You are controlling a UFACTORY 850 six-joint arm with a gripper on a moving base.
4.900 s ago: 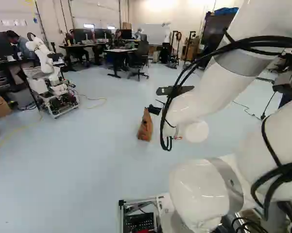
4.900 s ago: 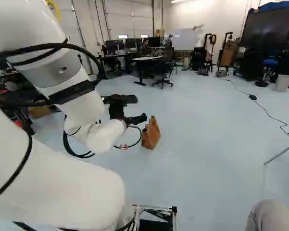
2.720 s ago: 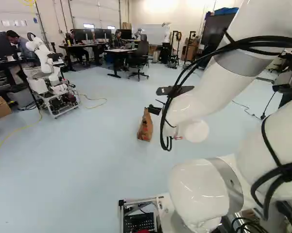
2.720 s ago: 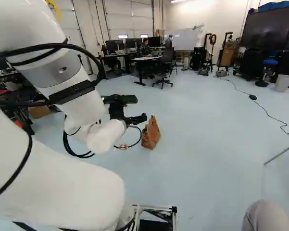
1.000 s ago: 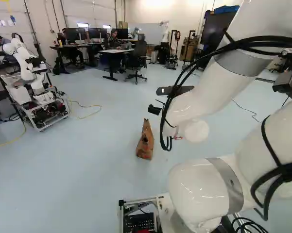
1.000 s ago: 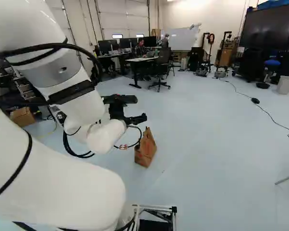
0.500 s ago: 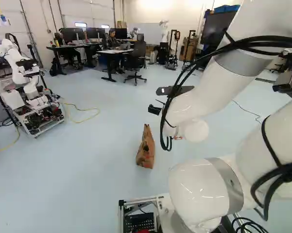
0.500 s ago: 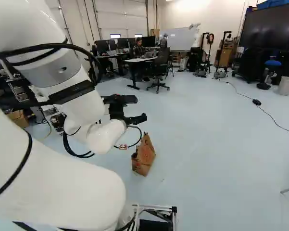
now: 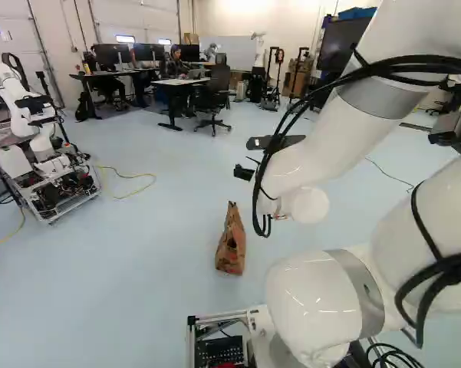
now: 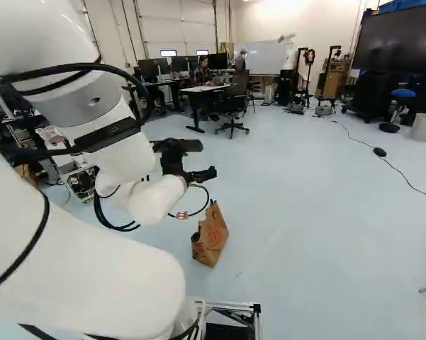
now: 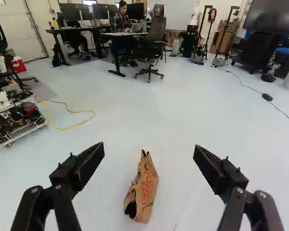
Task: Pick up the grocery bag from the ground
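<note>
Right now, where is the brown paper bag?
The brown paper grocery bag is on the floor, just left of the white arm in the left base view; the wrist view shows it ahead of the open gripper, not gripped.

Another robot [image 9: 42, 161] on wheeled frame, left side of left base view; yellow cable [image 9: 130, 184] on floor beside it. Farther back: desks with monitors [image 10: 156, 67], black office chair [image 10: 234, 106], whiteboard [image 10: 266, 57]. Right base view, right side: big dark screen [image 10: 393, 49], blue-topped stool [image 10: 402, 93], pale bin [image 10: 424, 127].
</note>
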